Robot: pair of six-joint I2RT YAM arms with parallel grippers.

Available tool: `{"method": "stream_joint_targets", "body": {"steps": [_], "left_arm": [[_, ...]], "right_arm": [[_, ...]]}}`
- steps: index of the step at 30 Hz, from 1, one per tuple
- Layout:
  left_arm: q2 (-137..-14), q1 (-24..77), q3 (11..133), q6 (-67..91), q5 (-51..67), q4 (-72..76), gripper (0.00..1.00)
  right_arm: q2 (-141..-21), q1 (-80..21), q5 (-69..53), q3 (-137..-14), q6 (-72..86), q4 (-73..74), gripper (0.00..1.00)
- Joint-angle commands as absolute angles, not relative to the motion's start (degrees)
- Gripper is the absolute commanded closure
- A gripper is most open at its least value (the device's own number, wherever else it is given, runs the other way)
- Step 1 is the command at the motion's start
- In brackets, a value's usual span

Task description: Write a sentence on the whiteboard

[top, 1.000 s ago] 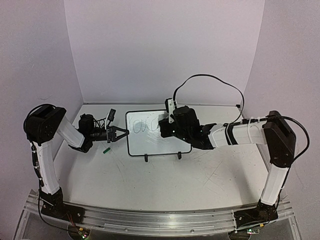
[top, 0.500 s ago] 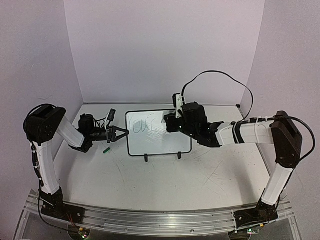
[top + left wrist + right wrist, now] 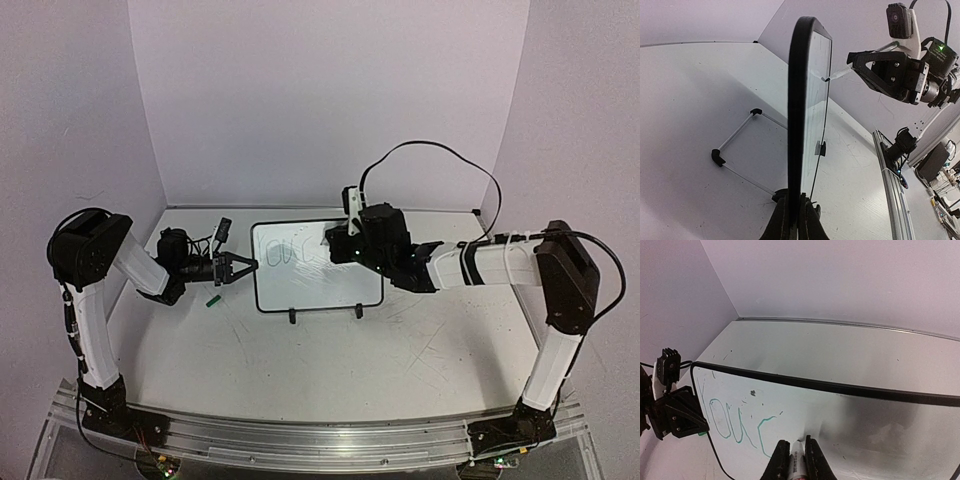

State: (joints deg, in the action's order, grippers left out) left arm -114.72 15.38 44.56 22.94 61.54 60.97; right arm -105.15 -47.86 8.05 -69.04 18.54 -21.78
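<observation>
The left hand (image 3: 243,266) clamps the whiteboard's (image 3: 320,288) edge. The right hand (image 3: 795,450) grips a marker (image 3: 797,463), tip on the board; the sentence (image 3: 735,422) lies left of this hand.

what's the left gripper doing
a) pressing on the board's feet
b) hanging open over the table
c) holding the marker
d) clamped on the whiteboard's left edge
d: the left gripper is shut on the frame edge of the whiteboard, while the right gripper is the one that holds the marker.
</observation>
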Motion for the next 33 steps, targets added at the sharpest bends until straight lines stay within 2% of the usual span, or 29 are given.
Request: {"method": "stream_joint_targets", "body": {"steps": [1,33], "left_arm": [[-113.59,14.77,45.87,22.41,61.5,60.77,1.0],[-113.47,14.82,45.87,22.24,61.38,60.38,1.0]], "right_arm": [[-106.68,-47.61,8.73,-72.15,17.72,-22.03,1.0],[-106.04,-48.34,7.96,-67.86,20.54,-20.23,1.0]]}}
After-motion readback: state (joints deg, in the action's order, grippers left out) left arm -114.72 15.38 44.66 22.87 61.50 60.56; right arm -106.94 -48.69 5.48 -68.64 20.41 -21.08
